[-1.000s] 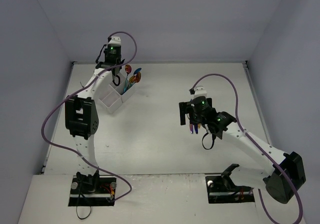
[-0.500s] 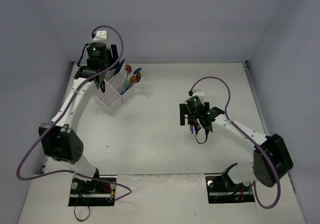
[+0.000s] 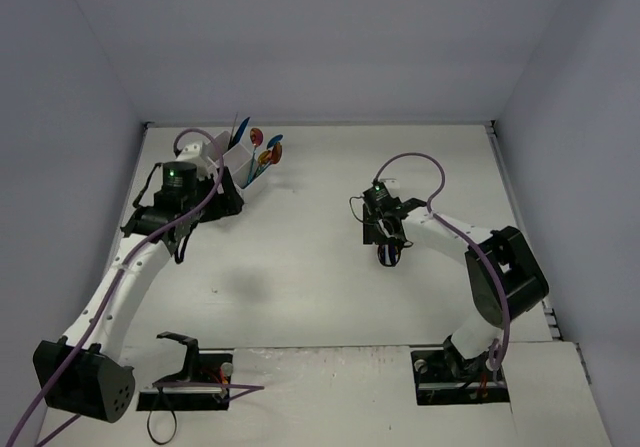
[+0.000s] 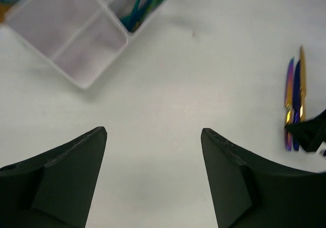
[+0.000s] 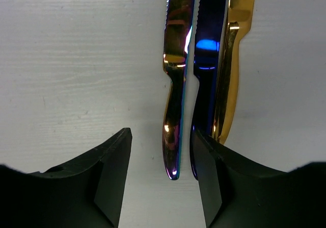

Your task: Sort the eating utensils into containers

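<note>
A: Where are the knives?
B: I'm seeing three knives (image 5: 206,59) lying side by side on the table (image 3: 320,267), right of centre. The purple knife (image 5: 173,85) is lying leftmost and the gold knife (image 5: 235,44) rightmost.
A: Right gripper (image 5: 160,136) clamping?
B: No. Its jaws are standing apart around the purple handle, not pinching.
A: Left side?
B: Left gripper (image 4: 154,131) is hovering spread wide and carrying nothing, near the white box (image 4: 71,29) at far left. Other utensils (image 4: 140,8) are leaning in its right compartment.
</note>
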Controlling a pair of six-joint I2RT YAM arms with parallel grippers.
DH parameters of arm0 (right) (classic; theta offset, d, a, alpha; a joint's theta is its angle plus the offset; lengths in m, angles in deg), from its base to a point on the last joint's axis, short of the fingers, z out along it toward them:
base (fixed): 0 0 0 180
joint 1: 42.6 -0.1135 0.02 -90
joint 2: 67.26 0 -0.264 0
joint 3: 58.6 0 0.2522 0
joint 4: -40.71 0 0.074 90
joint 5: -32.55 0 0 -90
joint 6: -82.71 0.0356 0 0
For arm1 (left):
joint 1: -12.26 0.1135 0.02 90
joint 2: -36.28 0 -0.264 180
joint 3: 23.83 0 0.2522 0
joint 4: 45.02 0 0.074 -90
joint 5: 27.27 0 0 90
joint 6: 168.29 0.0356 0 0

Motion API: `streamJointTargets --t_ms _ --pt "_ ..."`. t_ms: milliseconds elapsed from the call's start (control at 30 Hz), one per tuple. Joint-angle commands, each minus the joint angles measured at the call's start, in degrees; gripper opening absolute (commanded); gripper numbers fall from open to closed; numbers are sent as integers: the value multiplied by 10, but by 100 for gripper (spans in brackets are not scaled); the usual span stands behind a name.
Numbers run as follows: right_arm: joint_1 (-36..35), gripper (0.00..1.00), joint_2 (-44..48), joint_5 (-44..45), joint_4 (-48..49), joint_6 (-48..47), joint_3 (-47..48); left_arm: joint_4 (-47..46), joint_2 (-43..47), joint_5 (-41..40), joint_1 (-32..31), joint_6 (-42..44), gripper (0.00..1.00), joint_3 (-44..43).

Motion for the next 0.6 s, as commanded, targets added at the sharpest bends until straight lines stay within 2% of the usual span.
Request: streamJointTargets --t_ms 0,167,433,500,567 --pt "20 47 -23 -7 6 8 40 18 40 35 -4 -26 72 23" --pt "34 42 -63 -20 8 0 57 20 61 36 -4 -33 72 42" --pt "54 27 -106 -16 12 -2 46 27 67 42 -4 -33 72 34" --pt "53 19 -114 -16 11 -6 41 27 67 43 -4 -34 72 35" --pt "53 5 -117 -20 13 -10 37 25 65 47 -4 -37 72 32"
